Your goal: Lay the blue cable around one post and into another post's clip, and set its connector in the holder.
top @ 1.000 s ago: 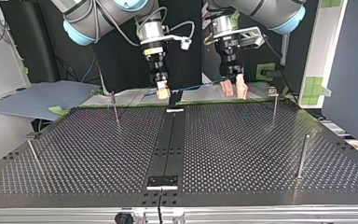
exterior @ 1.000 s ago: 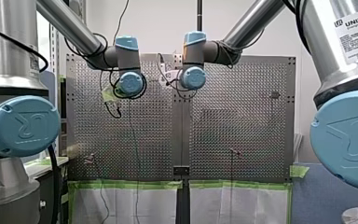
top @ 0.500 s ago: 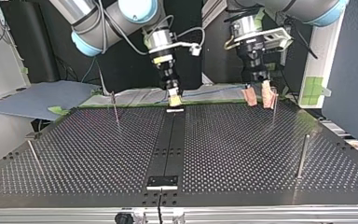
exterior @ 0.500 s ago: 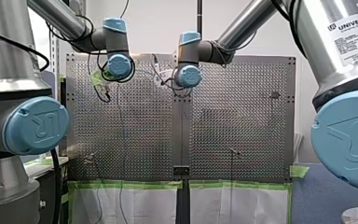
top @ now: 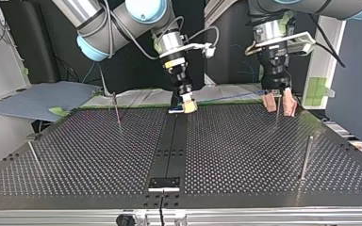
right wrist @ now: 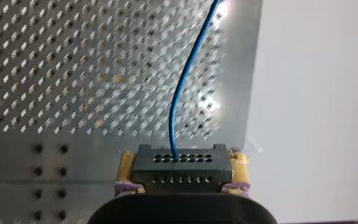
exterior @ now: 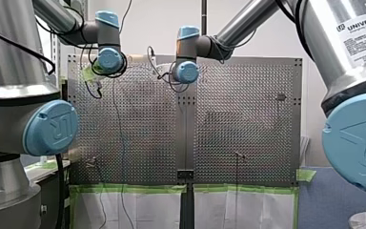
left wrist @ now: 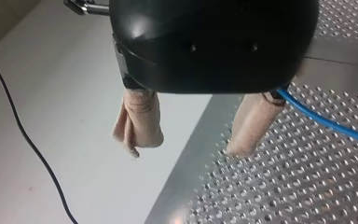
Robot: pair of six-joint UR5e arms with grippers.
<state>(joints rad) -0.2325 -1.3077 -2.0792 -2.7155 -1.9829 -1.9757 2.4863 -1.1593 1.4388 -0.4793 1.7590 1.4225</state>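
Observation:
My right gripper (right wrist: pixel 182 173) is shut on a black connector (right wrist: pixel 182 161), its yellow pads on either side. The blue cable (right wrist: pixel 179 100) runs out of the connector over the perforated plate. In the top view my right gripper (top: pixel 187 106) holds the connector low over the far end of the black centre strip (top: pixel 172 146). From there the blue cable (top: pixel 226 98) stretches to my left gripper (top: pixel 278 104). That gripper is open, with beige fingers (left wrist: pixel 139 125) spread wide. The cable (left wrist: pixel 328 125) passes beside one finger, ungripped. A thin post (top: pixel 277 115) stands in line with the gap.
More thin posts rise from the perforated table: one (top: pixel 117 109) at the top view's far left, one (top: pixel 306 157) at its right, one (top: pixel 33 154) near its left edge. A small black bracket (top: pixel 165 182) sits on the centre strip near the front edge.
Both grippers have moved toward the top view's right. The right one carried the connector across the centre strip; the left one, still open, reached the far right post.

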